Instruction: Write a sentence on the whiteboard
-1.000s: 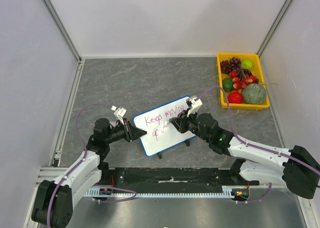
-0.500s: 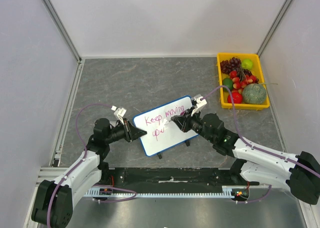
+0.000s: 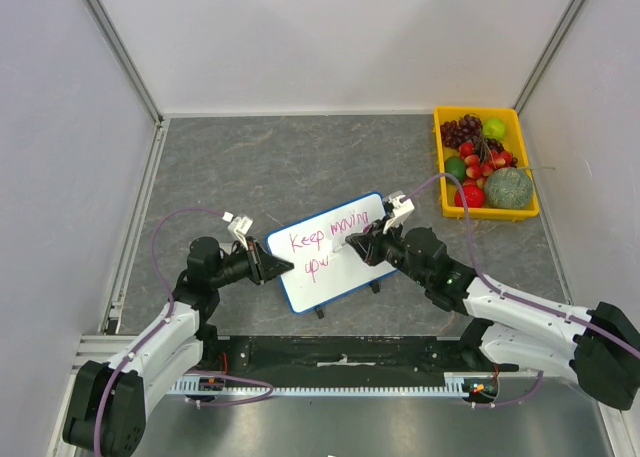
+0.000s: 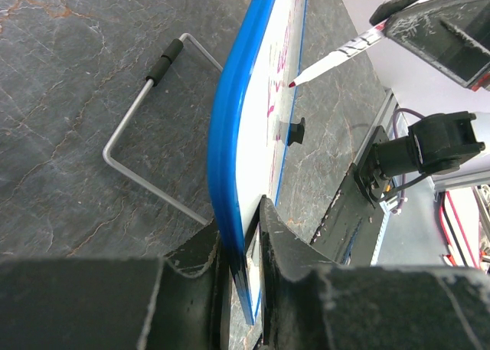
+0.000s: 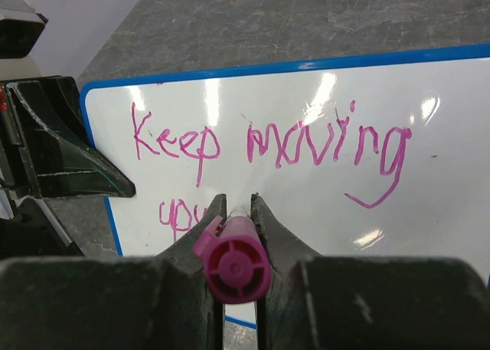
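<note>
A small blue-rimmed whiteboard (image 3: 338, 283) is propped at a tilt near the middle of a grey stone-patterned worktop (image 3: 260, 167), just ahead of two robot arms.

The sentence (image 3: 325, 239) is partly written in thin magenta handwriting. In the right wrist view the first line, "Keep moving" (image 5: 268, 143), is seen complete. A second line is begun below it with what looks like "up". A "w" follows in the top view, with blank board after it, but it cannot be told how much is left. The job is judged to be past halfway.

The board's 9 o'clock edge is pinched by the left end effector (image 3: 284, 267), whose jaws are nearly closed on the blue rim (image 4: 230, 135). The marker is clamped in the right end effector (image 3: 358, 245), which reaches in from 3 o'clock, jaws tight around the barrel. The tip (image 4: 293, 83) is seen right at the board face beside the second line. Whether it is touching cannot be told.

A bent wire stand (image 4: 126, 114) is seen on the worktop behind the board. A yellow tray (image 3: 437, 157) of fruit, with a melon (image 3: 508, 188) in it, is set at 2 o'clock, well apart from the board. Nothing is seen blocking the writing area except the marker arm's own shadowing of the lower line.
</note>
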Controlling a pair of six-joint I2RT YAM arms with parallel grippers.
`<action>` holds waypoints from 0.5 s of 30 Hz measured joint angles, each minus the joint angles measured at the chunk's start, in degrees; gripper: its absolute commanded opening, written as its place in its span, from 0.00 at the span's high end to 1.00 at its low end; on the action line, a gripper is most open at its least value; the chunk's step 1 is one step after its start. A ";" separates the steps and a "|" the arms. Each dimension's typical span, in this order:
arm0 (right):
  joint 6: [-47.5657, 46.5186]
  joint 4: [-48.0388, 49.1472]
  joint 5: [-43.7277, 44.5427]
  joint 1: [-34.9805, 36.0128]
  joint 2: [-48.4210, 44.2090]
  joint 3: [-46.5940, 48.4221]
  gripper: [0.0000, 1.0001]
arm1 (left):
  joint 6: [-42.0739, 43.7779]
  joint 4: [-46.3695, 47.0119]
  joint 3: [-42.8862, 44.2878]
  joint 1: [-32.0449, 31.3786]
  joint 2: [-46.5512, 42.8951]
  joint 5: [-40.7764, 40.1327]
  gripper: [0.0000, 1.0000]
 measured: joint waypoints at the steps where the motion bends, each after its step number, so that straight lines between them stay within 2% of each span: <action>1: 0.02 0.02 0.00 0.00 0.20 -0.17 1.00 | 0.00 0.00 0.00 0.00 0.00 0.00 0.98; 15: 0.09 1.22 -0.57 -0.02 1.25 -0.72 1.00 | 0.00 0.00 0.00 0.00 0.02 -0.02 0.98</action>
